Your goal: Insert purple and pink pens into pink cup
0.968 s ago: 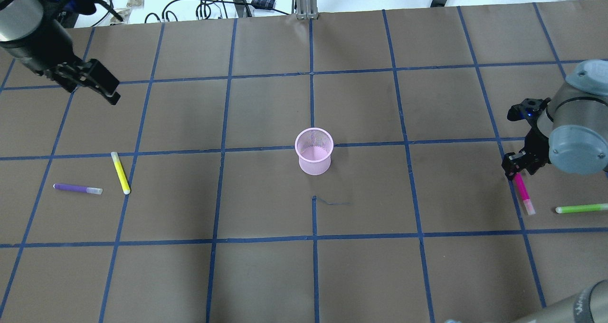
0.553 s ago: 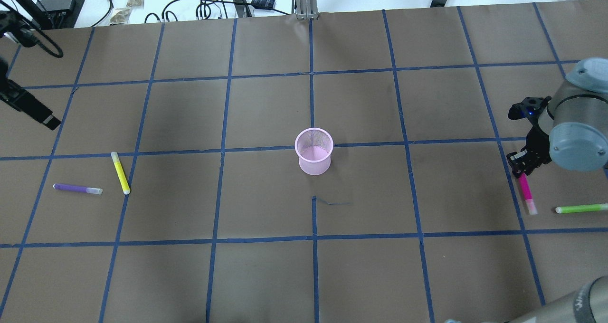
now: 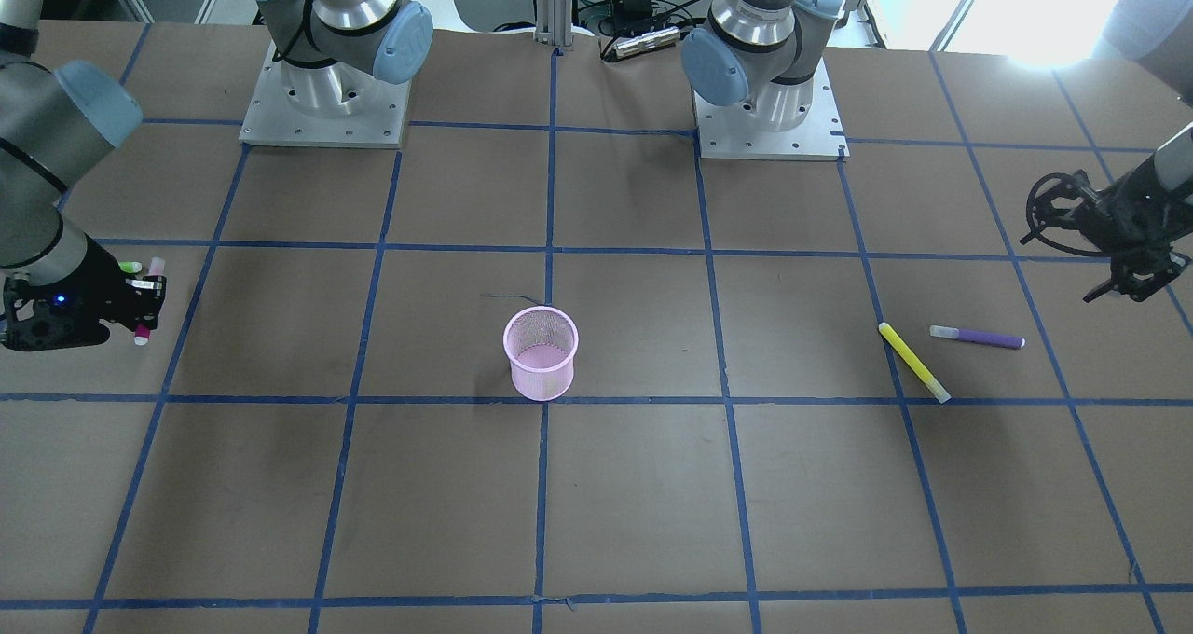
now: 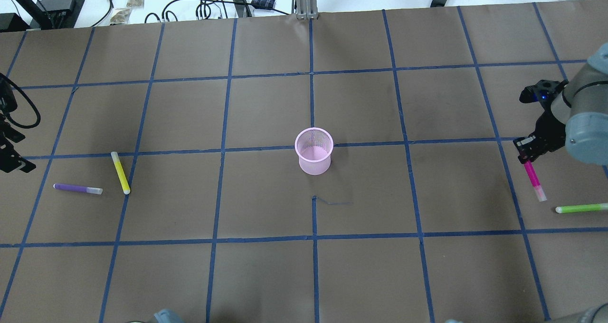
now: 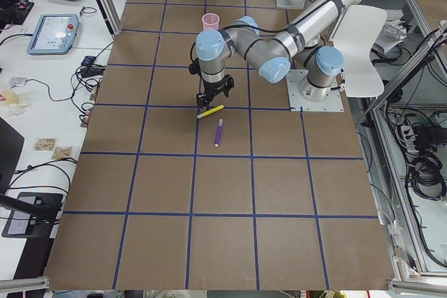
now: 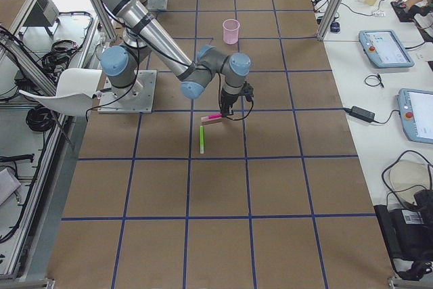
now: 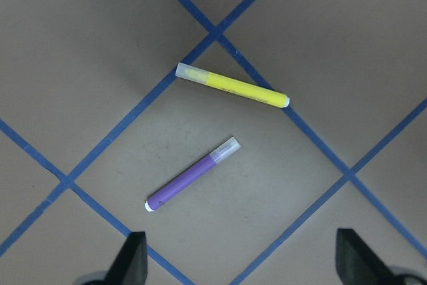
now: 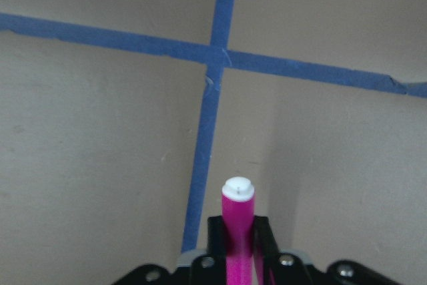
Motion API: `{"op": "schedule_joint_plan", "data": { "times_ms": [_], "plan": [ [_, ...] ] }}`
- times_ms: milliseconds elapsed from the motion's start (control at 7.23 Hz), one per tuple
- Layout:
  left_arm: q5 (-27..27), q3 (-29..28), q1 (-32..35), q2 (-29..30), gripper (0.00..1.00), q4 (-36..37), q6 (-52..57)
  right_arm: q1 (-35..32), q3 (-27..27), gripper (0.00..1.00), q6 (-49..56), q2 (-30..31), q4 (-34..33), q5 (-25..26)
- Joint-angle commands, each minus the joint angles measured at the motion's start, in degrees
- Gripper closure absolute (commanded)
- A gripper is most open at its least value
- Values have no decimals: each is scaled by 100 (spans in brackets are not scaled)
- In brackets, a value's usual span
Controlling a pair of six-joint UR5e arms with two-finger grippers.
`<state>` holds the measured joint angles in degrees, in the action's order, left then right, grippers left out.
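Left wrist: purple pen (image 7: 190, 177) is recorded on the surface (image 7: 320, 38), ahead of the spread-apart left fingers (image 7: 132, 261), long axis oblique to their gap. Right wrist: pink pen (image 8: 237, 221) is clamped by the right fingers (image 8: 215, 231). Overhead: pink cup (image 4: 313, 156) is seen well apart from both.

No legible text — anywhere

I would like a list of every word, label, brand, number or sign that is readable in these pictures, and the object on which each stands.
No text can be read in any view.
yellow pen: faint marks on the barrel, too blurred to read.
panel screens on the side bench: too small to read.
purple pen, pink pen, pink cup: no print visible.
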<state>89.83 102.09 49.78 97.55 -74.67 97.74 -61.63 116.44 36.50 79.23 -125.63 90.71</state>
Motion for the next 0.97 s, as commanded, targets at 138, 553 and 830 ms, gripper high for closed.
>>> {"op": "schedule_joint_plan", "data": {
  "times_ms": [138, 553, 830],
  "plan": [
    [-369, 109, -204, 772, 0, 731, 2231, -794, 28, 100, -406, 865, -240, -1938],
    [-1396, 100, -617, 1300, 8, 752, 3776, -2346, 28, 100, -2324, 928, -2266, -2507],
    [-1947, 12, -889, 1678, 10, 465, 3788, -3658, 37, 100, -3346, 805, -3183, -1710]
  ]
}}
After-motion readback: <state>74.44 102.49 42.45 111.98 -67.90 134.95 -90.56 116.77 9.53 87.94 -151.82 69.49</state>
